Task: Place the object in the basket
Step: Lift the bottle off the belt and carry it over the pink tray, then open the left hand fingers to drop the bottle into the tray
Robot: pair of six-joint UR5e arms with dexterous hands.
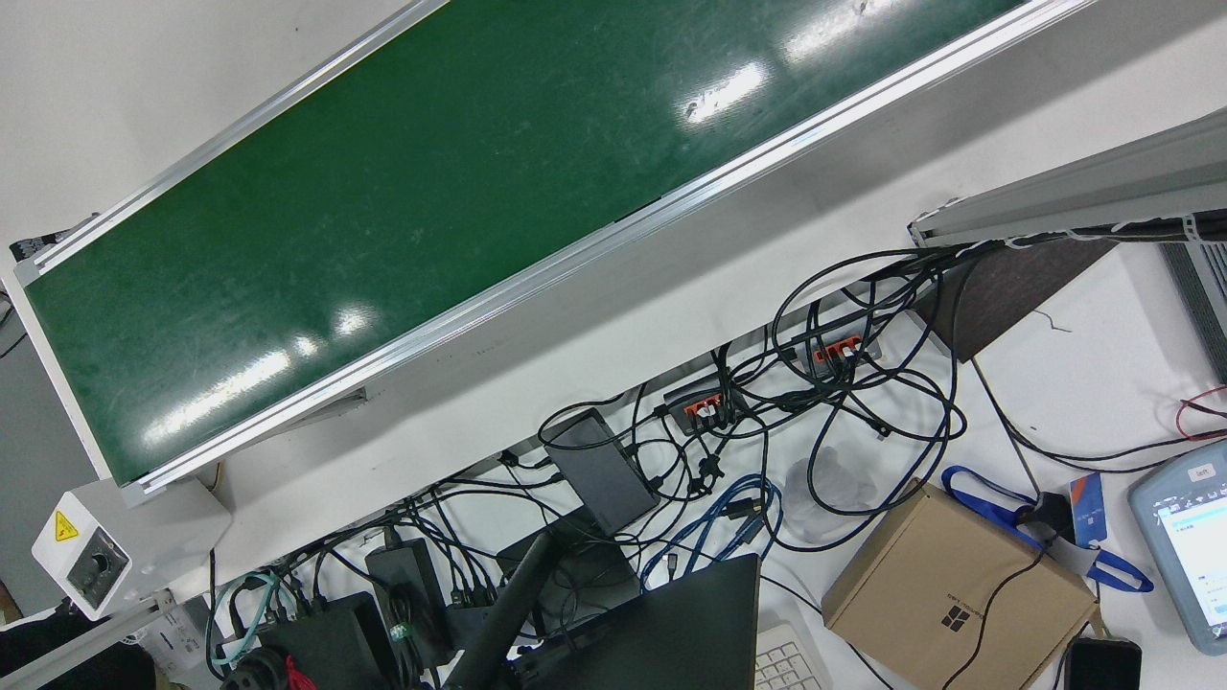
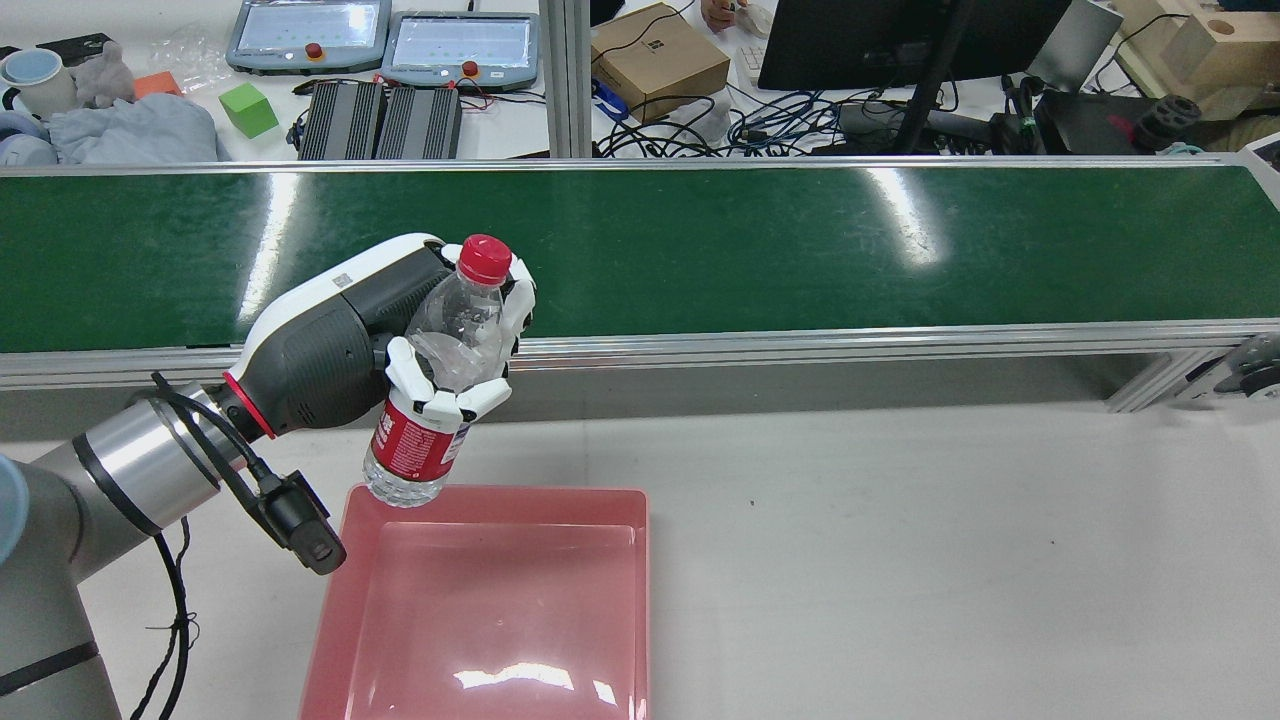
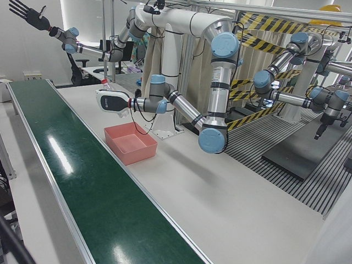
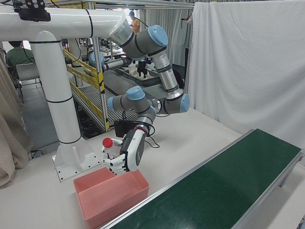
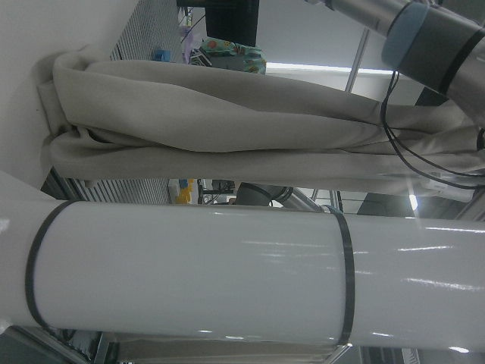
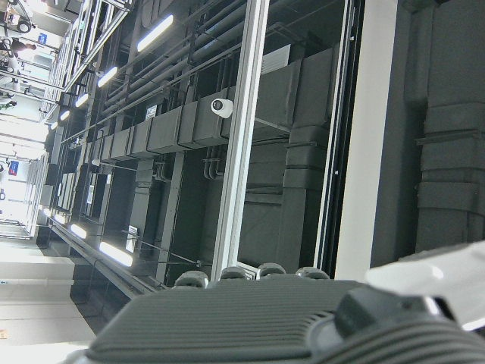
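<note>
A clear plastic bottle [image 2: 410,445] with a red cap and red label hangs nearly upright, leaning slightly. My left hand [image 2: 340,335] is shut on the bottle's middle, white fingers wrapped round it. The bottle's base hovers over the far left corner of the pink basket [image 2: 500,495], just above its rim. The basket itself holds nothing. The left-front view shows the same left hand [image 3: 113,102] above the basket [image 3: 132,146]; so does the right-front view: hand [image 4: 131,152], bottle [image 4: 109,145], basket [image 4: 109,198]. My black right hand [image 3: 25,14] is raised high, fingers spread.
The green conveyor belt [image 2: 700,240] runs across just beyond the basket, edged by aluminium rails. Behind it a desk carries teach pendants [image 2: 460,45], a cardboard box [image 2: 660,55], cables and a monitor. White table surface [image 2: 950,560] lies right of the basket.
</note>
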